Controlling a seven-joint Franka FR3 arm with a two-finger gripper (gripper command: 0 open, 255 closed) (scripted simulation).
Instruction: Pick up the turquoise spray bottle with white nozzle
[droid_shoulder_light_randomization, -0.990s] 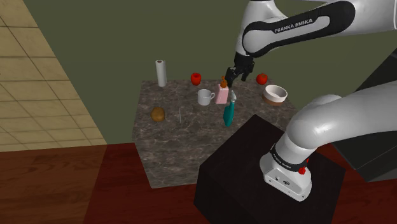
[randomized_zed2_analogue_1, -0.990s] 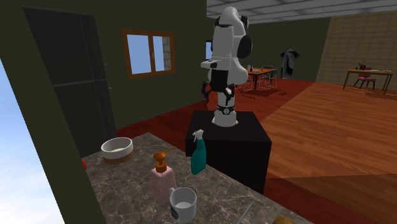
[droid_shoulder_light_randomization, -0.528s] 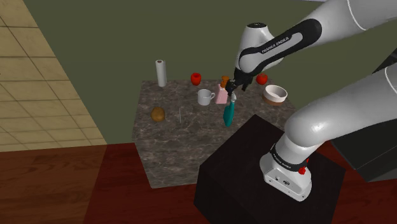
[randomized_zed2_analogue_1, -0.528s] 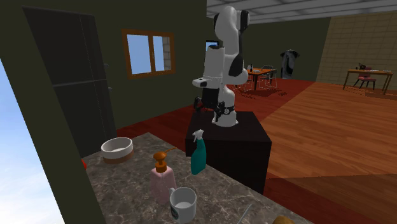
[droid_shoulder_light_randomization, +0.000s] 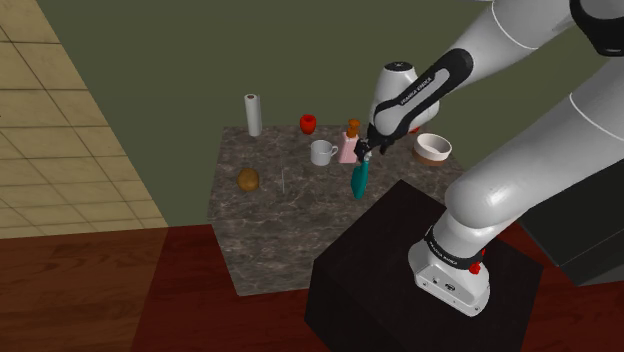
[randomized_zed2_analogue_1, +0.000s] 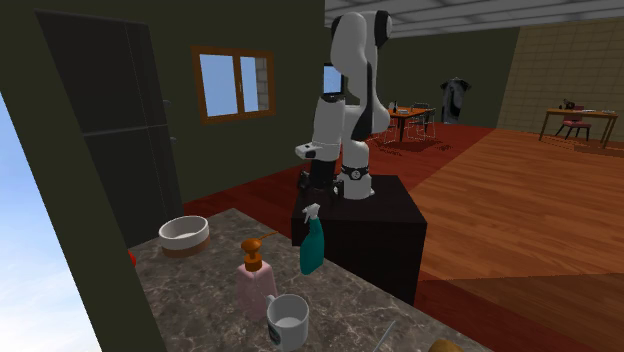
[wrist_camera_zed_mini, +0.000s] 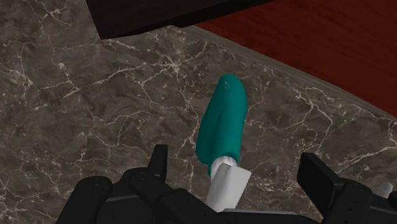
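Place: a home, open-plan room;
Upper middle: framed window (randomized_zed2_analogue_1: 234, 83); dining table (randomized_zed2_analogue_1: 408, 113) with chairs;
Lower left: marble counter (randomized_zed2_analogue_1: 200, 292) bearing mug (randomized_zed2_analogue_1: 287, 320), bowl (randomized_zed2_analogue_1: 183, 234)

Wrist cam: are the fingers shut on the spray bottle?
No, in the wrist view the gripper is open, its fingers standing apart on either side of the nozzle of the spray bottle without touching it.

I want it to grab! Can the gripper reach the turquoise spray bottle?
Probably yes: the gripper hangs open just above the spray bottle, fingers either side of its white nozzle, nothing between.
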